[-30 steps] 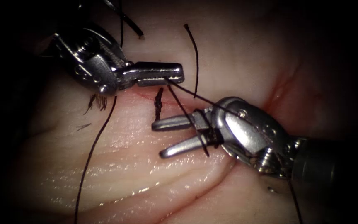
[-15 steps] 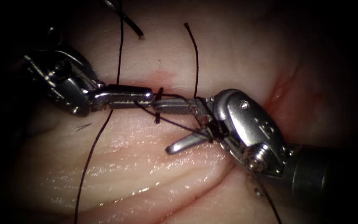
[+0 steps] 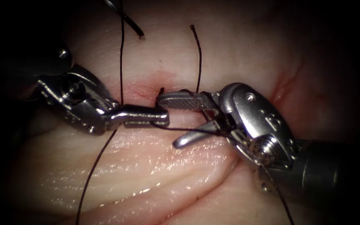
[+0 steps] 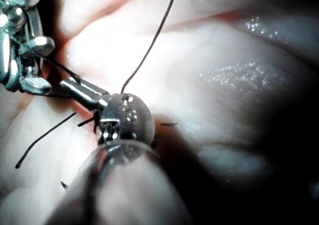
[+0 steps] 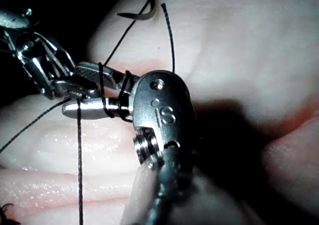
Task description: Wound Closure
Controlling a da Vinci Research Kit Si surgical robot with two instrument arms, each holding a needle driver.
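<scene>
Knot-tying: closed left steel tool (image 3: 160,118) grips thin black thread (image 3: 121,62) looped around gaping, empty right steel tool (image 3: 178,121), three o'clock; tightening seems next.

— What does your left hand (image 3: 146,117) look like?
— Polished silver steel: two slim, flat jaws with rounded tips on a narrow neck, behind them a bulkier wrist block with a round pin and fine steel cables running over a pulley. From my left wrist its joint housing is a rounded metal dome with small dimples.

— And your right hand (image 3: 179,121)?
— Same bright metal. One jaw's inner face is cross-hatched like a file; the other is smooth and rounded. The clevis is a broad shiny plate with a small screw head and stamped markings, a threaded bolt below it, then a dark grey shaft
</scene>
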